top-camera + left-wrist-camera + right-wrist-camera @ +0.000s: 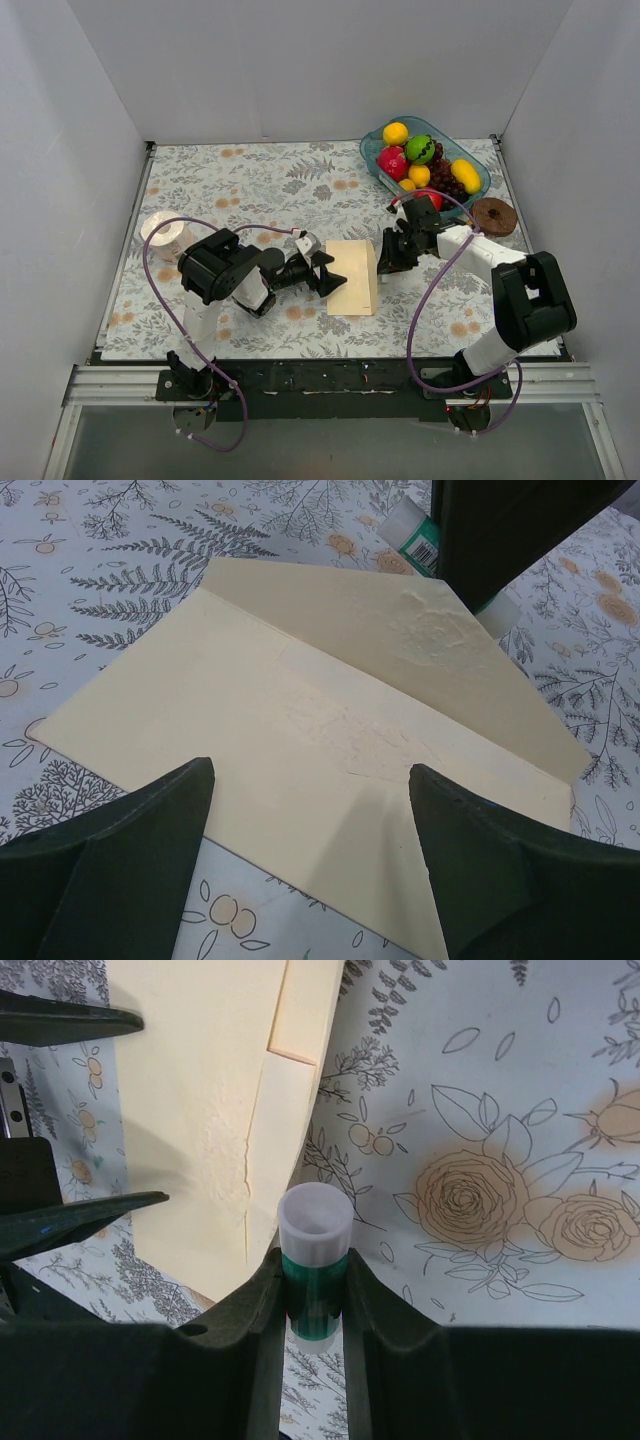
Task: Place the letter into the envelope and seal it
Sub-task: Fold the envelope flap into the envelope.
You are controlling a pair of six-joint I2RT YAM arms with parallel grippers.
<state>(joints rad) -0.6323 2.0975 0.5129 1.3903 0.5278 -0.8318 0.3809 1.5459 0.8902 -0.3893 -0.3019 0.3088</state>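
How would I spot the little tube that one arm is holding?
Find the cream envelope in the middle. At its right edge, the right gripper clamps a glue stick: a green tube with a white tip, the only thing held.

Envelope (352,277) on table (250,190), fruit tray (366,152) behind

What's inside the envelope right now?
Mostly hidden: the envelope lies flat, its cream paper covering the contents. The right wrist view shows one pinker strip at its edge, possibly the letter.
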